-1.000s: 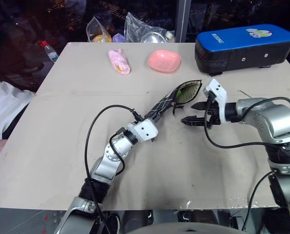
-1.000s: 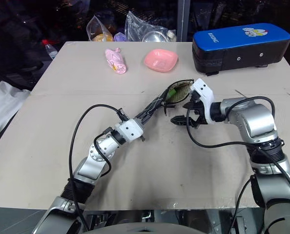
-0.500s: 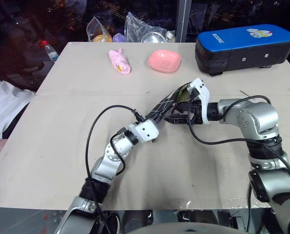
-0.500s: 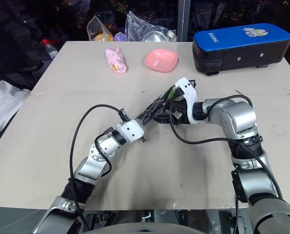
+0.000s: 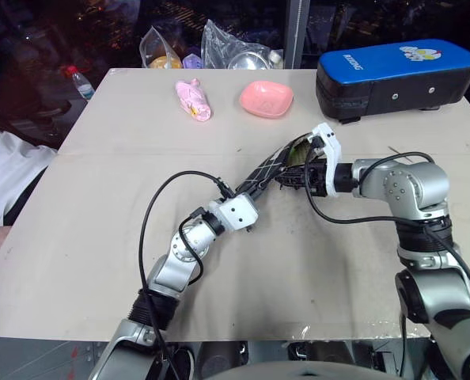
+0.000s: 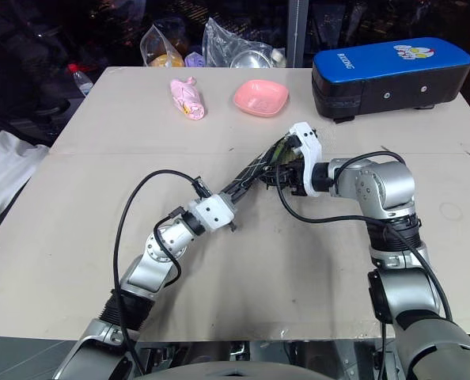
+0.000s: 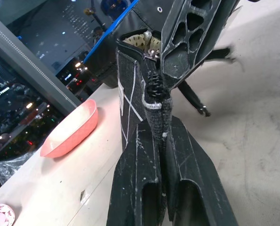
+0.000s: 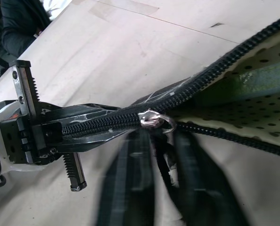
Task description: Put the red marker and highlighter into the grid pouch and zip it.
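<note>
Black grid pouch lay across the table in the left eye view, its near end pinched by the left gripper, the right gripper at its open end. From the left wrist, those fingers clamped the fabric. From the right wrist, fingers pressed together at the zipper pull; a green shape inside was likely the highlighter. I judged loading done, zipping left.
</note>
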### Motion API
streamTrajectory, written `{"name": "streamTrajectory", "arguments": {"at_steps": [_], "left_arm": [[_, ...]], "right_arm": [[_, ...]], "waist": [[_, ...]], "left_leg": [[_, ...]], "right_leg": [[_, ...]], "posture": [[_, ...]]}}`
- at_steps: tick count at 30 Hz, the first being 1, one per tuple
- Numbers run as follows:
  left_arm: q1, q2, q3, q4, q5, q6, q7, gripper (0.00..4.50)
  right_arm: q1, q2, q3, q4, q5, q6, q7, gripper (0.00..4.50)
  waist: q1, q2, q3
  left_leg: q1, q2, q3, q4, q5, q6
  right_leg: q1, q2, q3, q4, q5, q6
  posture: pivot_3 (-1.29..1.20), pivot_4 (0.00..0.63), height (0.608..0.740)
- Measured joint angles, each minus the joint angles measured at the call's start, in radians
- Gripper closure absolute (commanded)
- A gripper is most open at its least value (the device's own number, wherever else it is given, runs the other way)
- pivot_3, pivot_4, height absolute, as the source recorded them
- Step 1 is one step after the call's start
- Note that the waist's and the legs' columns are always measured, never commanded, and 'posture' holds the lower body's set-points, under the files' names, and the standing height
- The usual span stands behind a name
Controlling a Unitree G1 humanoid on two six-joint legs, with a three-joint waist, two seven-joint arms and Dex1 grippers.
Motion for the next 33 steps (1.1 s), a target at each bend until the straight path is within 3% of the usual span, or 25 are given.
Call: {"name": "streamTrajectory", "arguments": {"at_steps": [8,21,28,30,33], "left_arm": [[0.001,0.001,-0.003,0.0,0.0,0.0,0.0,4.5],[0.002,0.001,-0.017,-0.001,0.0,-0.001,-0.002,4.5],[0.001,0.006,-0.027,-0.001,0.0,-0.002,-0.002,4.5],[0.013,0.032,-0.016,-0.003,-0.009,-0.001,-0.004,4.5],[0.029,0.058,0.008,-0.004,-0.033,0.006,-0.023,4.5]], "right_arm": [[0.007,-0.028,-0.002,0.008,-0.001,-0.021,-0.017,4.4],[-0.025,-0.163,-0.101,0.263,-0.089,-0.196,-0.106,4.4],[-0.034,-0.173,-0.125,0.35,-0.109,-0.27,-0.134,4.4],[0.014,-0.211,-0.12,0.304,-0.116,-0.337,-0.081,3.29],[0.084,-0.265,-0.11,0.251,-0.128,-0.414,-0.002,2.11]], "waist": [[0.001,0.0,0.0],[0.0,0.0,0.0],[-0.002,0.0,0.0],[0.001,0.0,0.0],[0.004,0.0,0.0]], "left_leg": [[0.0,0.0,0.0,0.0,0.0,0.0],[0.0,0.0,0.001,-0.001,0.0,0.0],[0.0,0.0,0.001,-0.001,0.0,0.0],[0.0,0.001,0.001,-0.002,0.0,0.0],[-0.001,0.001,0.0,-0.002,0.0,0.0]], "right_leg": [[0.0,0.0,0.0,0.0,0.0,0.0],[0.0,0.0,0.0,-0.001,0.0,0.0],[0.0,0.0,0.001,-0.001,0.0,0.0],[0.0,0.0,0.0,-0.002,0.0,0.0],[0.0,0.0,0.0,-0.004,0.0,0.0]], "posture": [[0.0,0.15,0.74],[0.0,0.15,0.74],[0.0,0.15,0.74],[0.0,0.15,0.74],[0.0,0.15,0.74]]}}
